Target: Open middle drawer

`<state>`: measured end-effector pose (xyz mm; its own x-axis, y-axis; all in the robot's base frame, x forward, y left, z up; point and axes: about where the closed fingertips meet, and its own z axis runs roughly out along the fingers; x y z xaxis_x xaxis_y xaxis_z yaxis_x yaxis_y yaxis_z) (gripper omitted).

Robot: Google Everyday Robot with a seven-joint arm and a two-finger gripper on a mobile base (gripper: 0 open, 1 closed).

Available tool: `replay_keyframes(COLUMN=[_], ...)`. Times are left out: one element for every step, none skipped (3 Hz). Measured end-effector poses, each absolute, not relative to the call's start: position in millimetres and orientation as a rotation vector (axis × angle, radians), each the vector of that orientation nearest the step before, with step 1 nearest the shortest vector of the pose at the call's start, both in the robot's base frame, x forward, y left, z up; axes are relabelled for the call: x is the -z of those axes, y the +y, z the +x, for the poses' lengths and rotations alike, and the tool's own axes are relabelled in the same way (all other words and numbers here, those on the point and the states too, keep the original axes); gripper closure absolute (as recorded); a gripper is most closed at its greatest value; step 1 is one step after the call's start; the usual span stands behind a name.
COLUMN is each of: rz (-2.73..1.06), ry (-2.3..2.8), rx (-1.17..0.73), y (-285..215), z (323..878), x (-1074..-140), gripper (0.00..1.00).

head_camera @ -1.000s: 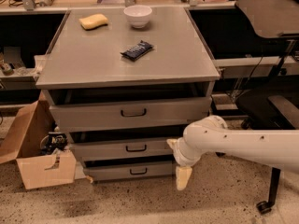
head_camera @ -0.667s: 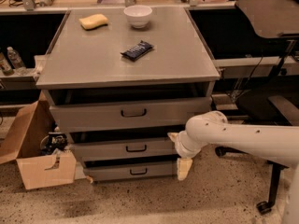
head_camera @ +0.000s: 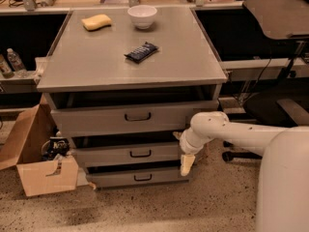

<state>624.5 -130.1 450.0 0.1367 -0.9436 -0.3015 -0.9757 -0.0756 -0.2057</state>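
Cabinet (head_camera: 96,74): grey metal, three drawers stacked, standing on a speckled floor (head_camera: 145,209).
Middle drawer (head_camera: 108,154): second from the top, between the top drawer (head_camera: 96,120) and the bottom drawer (head_camera: 116,178). Its flat front faces us, with a dark gap above it.
Handle (head_camera: 140,153): small dark loop at the centre of the middle drawer's front. Nothing touches it.
Gripper (head_camera: 182,151): at the right end of the middle drawer's front, well apart from the handle.
Gripper state: we see its pale fingers (head_camera: 187,164) spread apart, one high and one low, with nothing between them.
Arm (head_camera: 241,134): white, reaching in from the right (it hides the middle drawer's right end).
Cabinet top: white bowl (head_camera: 142,16) at the back, yellow sponge (head_camera: 96,21) to its left, dark snack packet (head_camera: 141,51) near the middle.
Left of cabinet: open cardboard box (head_camera: 46,175) on the floor, just beside the lower drawers.
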Motion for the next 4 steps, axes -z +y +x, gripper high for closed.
replay_keyframes(rz=[-2.075,-2.093,-2.095,-2.095], ry=[1.894,1.904,1.892,1.892], rx=[-0.165,-0.189,-0.185,-0.185], y=[-127.0,-116.2,-106.9,-107.2], z=[636.7,637.9,627.7,629.3], x=[-420.9,-400.9,-399.4,-404.9], gripper=[0.00,0.16,0.46,0.71])
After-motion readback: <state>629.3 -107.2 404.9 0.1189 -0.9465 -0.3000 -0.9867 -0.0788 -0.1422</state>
